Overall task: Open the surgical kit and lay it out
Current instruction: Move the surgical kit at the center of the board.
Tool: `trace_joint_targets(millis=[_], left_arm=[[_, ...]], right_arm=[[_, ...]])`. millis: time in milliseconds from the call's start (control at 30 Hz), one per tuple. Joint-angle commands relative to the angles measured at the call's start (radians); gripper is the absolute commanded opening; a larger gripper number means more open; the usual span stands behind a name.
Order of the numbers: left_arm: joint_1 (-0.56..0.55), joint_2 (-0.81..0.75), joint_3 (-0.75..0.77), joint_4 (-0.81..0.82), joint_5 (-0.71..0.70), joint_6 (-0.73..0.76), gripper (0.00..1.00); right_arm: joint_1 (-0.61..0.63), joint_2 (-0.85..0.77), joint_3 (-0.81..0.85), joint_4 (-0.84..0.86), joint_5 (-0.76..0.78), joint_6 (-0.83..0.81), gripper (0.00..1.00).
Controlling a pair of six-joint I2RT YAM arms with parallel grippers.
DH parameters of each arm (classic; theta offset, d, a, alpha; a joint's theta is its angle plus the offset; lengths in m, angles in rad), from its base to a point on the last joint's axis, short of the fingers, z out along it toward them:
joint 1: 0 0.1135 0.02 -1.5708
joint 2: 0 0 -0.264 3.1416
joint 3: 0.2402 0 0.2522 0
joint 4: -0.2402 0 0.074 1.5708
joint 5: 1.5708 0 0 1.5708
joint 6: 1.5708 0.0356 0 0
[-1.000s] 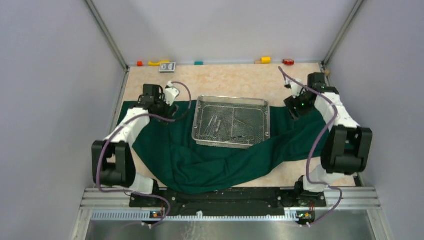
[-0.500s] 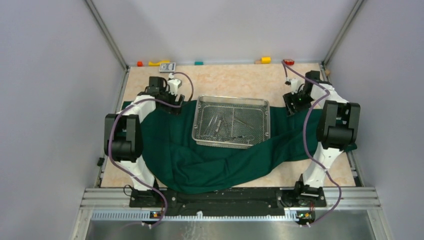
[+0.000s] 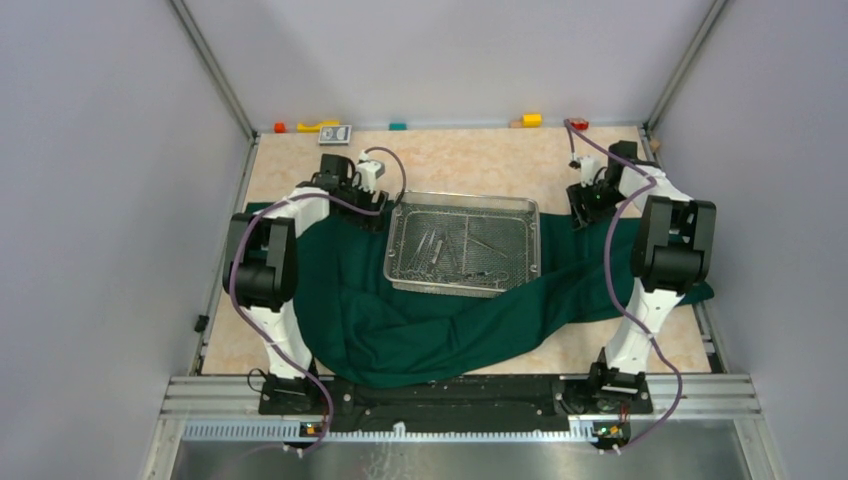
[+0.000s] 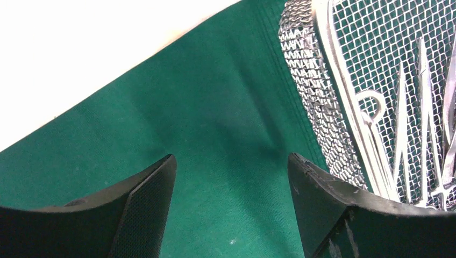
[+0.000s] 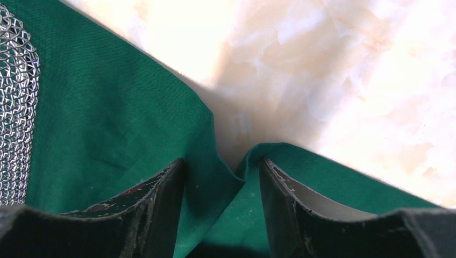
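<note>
Left arm (image 3: 300, 203) shifted beside tray (image 3: 463, 197), right jaws straddling cloth (image 3: 400, 335) fold

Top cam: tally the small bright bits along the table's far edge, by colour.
red blocks: 2
yellow pieces: 2
teal block: 1
Total: 5
Not counted: the grey flat item and a tan speck beside the right-hand yellow piece, too small to identify.

cloth (image 3: 420, 330) 1 | tray (image 3: 465, 197) 1 | instruments (image 3: 440, 248) several, count unclear | pincers (image 4: 231, 161) (image 5: 223, 164) 2
</note>
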Motion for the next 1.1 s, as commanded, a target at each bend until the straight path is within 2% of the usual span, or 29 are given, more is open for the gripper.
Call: trace_joint_targets(millis=[0,133,333,500,600,833,1067], left_arm=[[-0.018,0.022,0.044,0.036,0.024,-0.02,0.79],[-0.029,0.049,0.048,0.04,0.018,-0.021,0.69],[-0.03,0.08,0.05,0.041,0.031,-0.037,0.41],[-0.03,0.087,0.043,0.046,0.041,-0.05,0.13],[-0.027,0.092,0.043,0.053,0.027,-0.062,0.0],[-0.009,0.13,0.099,0.049,-0.01,-0.098,0.0],[0.048,0.196,0.193,0.037,-0.018,-0.13,0.0]], right_arm=[[0.003,0.022,0.037,0.014,-0.021,0.009,0.51],[0.003,0.028,0.039,0.011,-0.021,0.008,0.48],[0.003,0.043,0.062,0.004,-0.022,0.011,0.4],[0.003,0.076,0.102,-0.008,-0.03,0.025,0.25],[0.003,0.102,0.139,-0.016,-0.031,0.037,0.17],[0.003,0.161,0.249,-0.027,-0.008,0.067,0.01],[0.005,0.25,0.433,-0.04,0.025,0.121,0.0]])
